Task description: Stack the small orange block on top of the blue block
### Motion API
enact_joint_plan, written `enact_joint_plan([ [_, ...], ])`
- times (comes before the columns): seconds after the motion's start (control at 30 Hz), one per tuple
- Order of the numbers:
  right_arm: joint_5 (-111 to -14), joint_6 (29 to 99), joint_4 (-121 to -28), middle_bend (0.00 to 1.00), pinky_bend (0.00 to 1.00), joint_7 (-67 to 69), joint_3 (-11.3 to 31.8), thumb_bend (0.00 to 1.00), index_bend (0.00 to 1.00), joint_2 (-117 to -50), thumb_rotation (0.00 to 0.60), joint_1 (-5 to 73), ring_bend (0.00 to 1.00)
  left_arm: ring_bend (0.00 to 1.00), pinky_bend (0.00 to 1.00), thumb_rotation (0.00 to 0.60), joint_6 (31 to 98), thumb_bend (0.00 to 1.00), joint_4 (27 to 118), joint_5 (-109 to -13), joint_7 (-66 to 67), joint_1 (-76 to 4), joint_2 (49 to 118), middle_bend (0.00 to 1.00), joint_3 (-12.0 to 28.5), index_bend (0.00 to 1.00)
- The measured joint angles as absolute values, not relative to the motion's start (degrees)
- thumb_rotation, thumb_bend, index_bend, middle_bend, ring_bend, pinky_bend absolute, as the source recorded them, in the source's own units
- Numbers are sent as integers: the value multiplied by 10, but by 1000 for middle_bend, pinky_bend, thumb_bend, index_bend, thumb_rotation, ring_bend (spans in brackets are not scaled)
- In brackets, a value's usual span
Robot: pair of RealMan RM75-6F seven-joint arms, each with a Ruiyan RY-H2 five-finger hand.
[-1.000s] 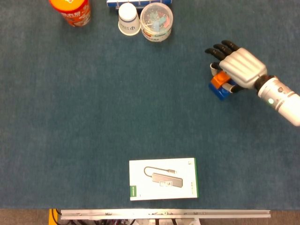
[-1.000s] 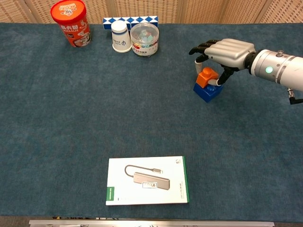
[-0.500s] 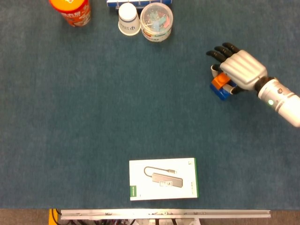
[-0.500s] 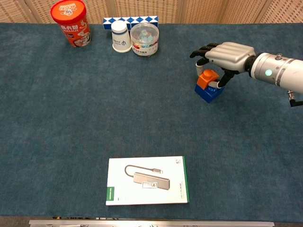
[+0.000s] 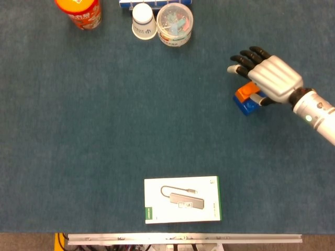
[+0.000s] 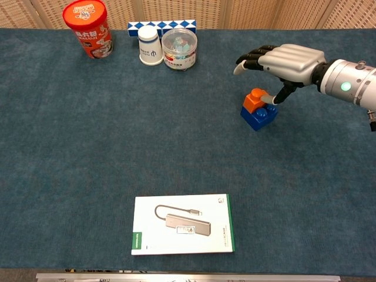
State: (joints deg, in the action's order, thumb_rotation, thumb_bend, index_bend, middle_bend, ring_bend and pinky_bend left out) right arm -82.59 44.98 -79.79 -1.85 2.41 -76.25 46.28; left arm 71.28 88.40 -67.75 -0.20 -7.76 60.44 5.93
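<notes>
Dark blue carpeted tabletop (image 6: 117,147). Small orange block (image 6: 255,99) sits atop blue block (image 6: 259,116) at table's right side, offset toward stack's left edge. Silver right hand (image 6: 286,60) hovers just above and behind stack, dark fingers (image 5: 248,56) spread, holding nothing; thumb tip close beside orange block's right edge, contact unclear. Red snack canister (image 6: 89,28), white lidded bottle (image 6: 150,44), clear round tub of coloured bits (image 6: 179,48) line far edge. White boxed USB hub (image 6: 183,232) lies near front edge.
</notes>
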Motion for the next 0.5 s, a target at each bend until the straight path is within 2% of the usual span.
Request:
enact_joint_plan([
  [0.23,-813,503,-841,113,56,-74,26,306,165,-735,600,432,0,336,512,600,715,119,889,-688,-7,-78,601,463,57,480],
  [0.5,-770,640,-918,127,56,-184,20,306,174,-694,600,339,0,336,512,600,713,119,890,-703,-19,-81,598,463,55,479],
])
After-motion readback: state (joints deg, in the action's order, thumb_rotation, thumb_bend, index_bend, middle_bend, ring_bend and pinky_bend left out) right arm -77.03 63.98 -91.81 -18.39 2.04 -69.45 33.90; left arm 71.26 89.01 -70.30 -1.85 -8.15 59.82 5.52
